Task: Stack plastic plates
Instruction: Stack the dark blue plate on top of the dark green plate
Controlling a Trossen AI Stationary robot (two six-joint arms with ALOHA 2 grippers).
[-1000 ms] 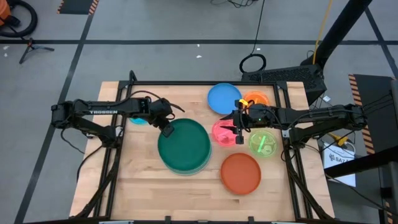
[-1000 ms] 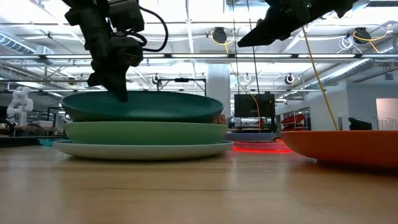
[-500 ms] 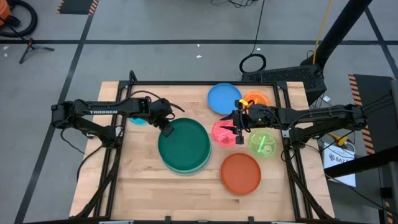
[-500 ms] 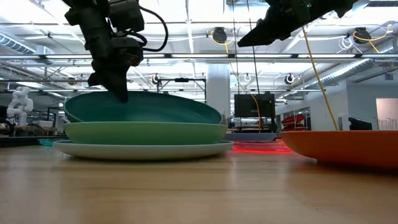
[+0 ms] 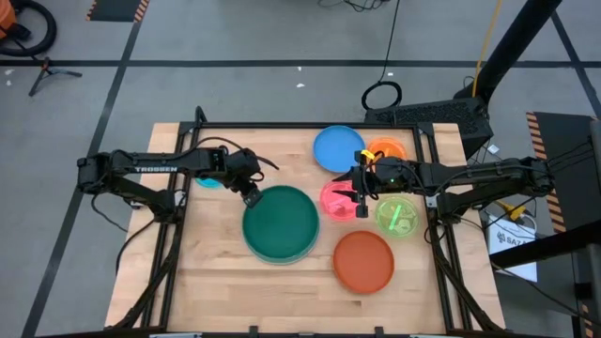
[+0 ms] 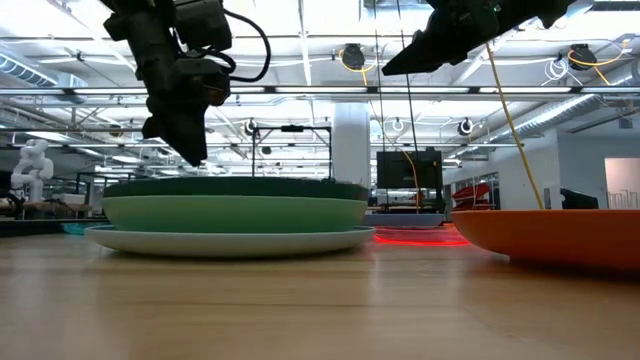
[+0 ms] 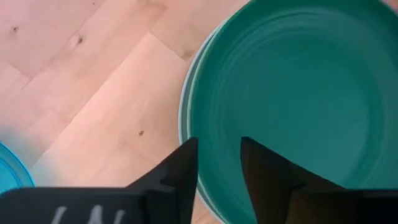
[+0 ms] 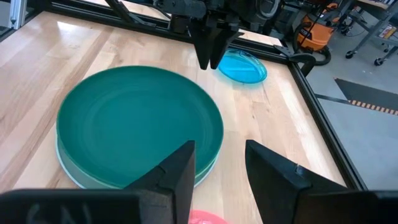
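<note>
Three large plates are stacked at the table's middle: the dark green plate [image 5: 279,222] lies nested in a light green plate [image 6: 235,212], which rests on a pale plate [image 6: 235,240]. My left gripper [image 7: 219,149] stands open just above the dark green plate's far-left rim, clear of it. My right gripper [image 5: 360,199] hangs open above the pink plate [image 5: 334,199], with nothing between its fingers. Lying flat on the wood are a blue plate [image 5: 338,148], a small orange plate [image 5: 389,148], a lime plate [image 5: 396,216], an orange-red plate [image 5: 363,261] and a small cyan plate [image 5: 208,181].
A dark metal frame [image 5: 282,125] runs round the wooden table top. Bare wood shows along the near edge and at the near left [image 5: 211,282]. Both arms reach in from the sides, the left one [image 5: 150,169] over the cyan plate.
My left gripper has opened and let go of the dark green plate's far-left rim, staying where it was. The plate was held level above the stack; its right side sank first, then the left rim dropped, and it now lies flat in the light green plate.
</note>
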